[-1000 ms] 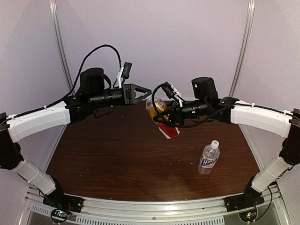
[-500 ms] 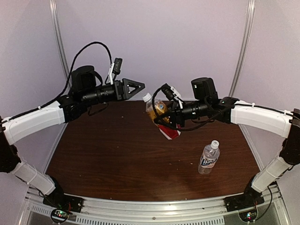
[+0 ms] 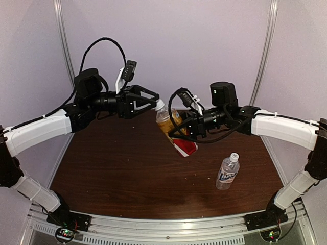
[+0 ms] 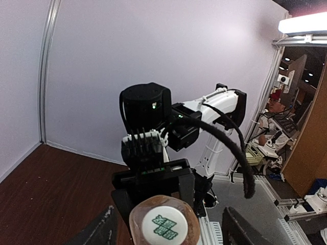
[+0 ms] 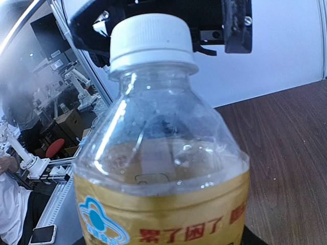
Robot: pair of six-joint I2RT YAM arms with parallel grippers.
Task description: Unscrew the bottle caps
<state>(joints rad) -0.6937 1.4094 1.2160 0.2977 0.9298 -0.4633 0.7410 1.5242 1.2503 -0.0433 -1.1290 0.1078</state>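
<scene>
Left arm reaches from the left edge toward centre | left claw (image 3: pixel 152 100) spread wide, fingers either side of white cap (image 3: pixel 160 104), not touching | right arm reaches in from right | right claw (image 3: pixel 185 133) clamped round tilted amber bottle (image 3: pixel 166 120), cap end pointing upper left | clear bottle (image 3: pixel 228 172) upright on table (image 3: pixel 112 163), lower right.

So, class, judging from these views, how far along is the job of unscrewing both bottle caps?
Done: nothing; no cap is off. In hand: the right gripper holds the amber bottle tilted in the air, and the open left gripper brackets its white cap. Left: twist that cap off, then uncap the clear bottle standing on the table.
</scene>
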